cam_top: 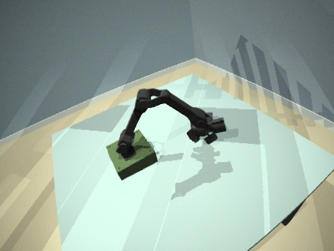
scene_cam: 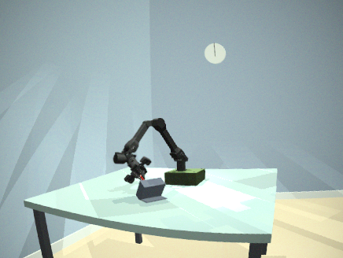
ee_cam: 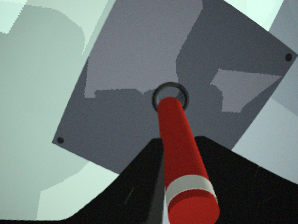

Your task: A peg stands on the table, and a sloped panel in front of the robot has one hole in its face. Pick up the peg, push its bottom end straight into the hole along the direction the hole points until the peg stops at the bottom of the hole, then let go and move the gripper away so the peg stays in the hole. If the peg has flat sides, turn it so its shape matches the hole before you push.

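Observation:
My gripper is shut on a round red peg with a white band near its upper end. The grey sloped panel stands on the table right below the gripper. In the wrist view the peg's lower tip sits at the mouth of the round hole in the panel's face, lined up with it. I cannot tell how deep the tip is. I cannot make out the panel or the peg in the top view.
The arm stands on a green base block behind the panel. The pale glass table has its edges well away from the gripper.

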